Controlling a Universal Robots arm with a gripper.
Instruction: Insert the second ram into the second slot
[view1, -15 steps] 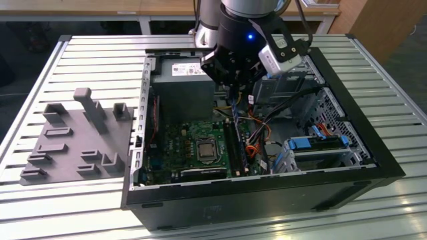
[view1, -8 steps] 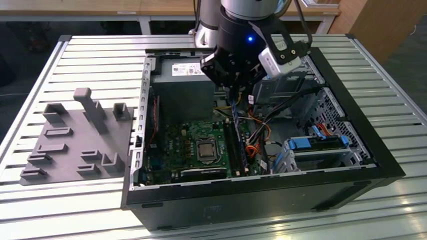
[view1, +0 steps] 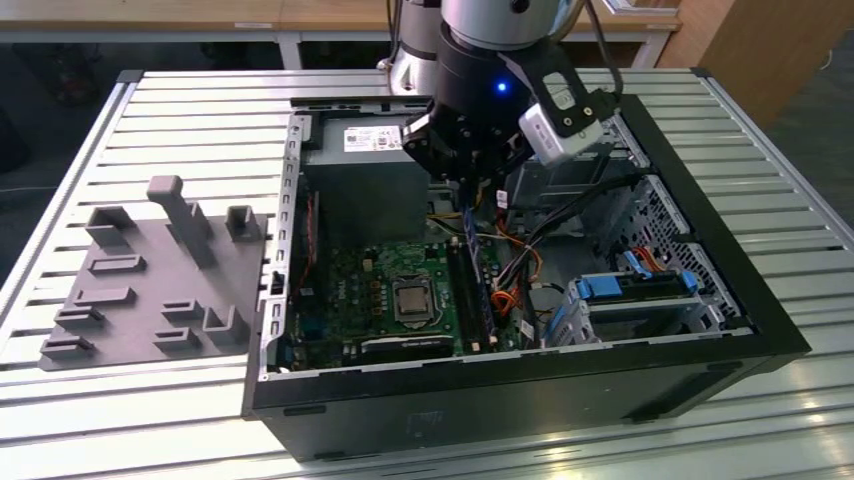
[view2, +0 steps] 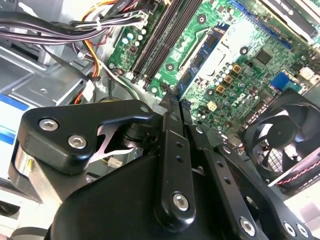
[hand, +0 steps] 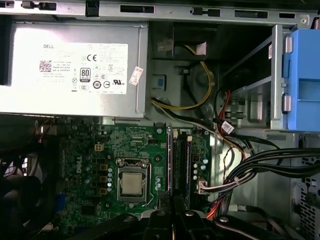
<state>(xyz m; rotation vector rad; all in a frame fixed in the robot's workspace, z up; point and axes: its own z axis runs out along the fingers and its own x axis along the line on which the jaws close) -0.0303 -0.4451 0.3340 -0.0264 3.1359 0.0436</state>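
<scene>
**Second ram pinched above the slot bank, not yet seated**

I hold the second ram (hand: 169, 160) edge-on in my end effector (hand: 171, 211), whose fingers are pressed together on the thin blue board. In the exterior view the stick hangs just below my fingers, over the far end of the memory slots (hand: 178, 160). In the first wrist view it runs in line with them, on the side nearer the CPU socket (hand: 132, 182). I judge it is above the slots and not in one. I cannot tell which slot it sits over.

Just beside those dark slots, away from the socket, stands a stick (hand: 189, 160) that looks already seated. Around them lie the green motherboard (hand: 85, 200), the power supply (hand: 75, 65) and a bundle of cables (hand: 260, 165) near the slots' outer side.

Risks, as I judge them:
- If the board is slightly skewed to the slot, its edge could land on the slot wall and bend or slip in my grip.
- If it drifts sideways, it could strike the seated stick or enter the wrong slot.
- If it comes down tilted, one end could seat and the other could not.

Count: one end effector, one ram in my grip, one stick seated, one CPU socket, one power supply and one fan (view2: 282, 130). There is one open case (view1: 534, 400) on the desk (view1: 200, 100), and one grey fixture (view1: 147, 280) beside it. I cannot count the slots with certainty.
</scene>
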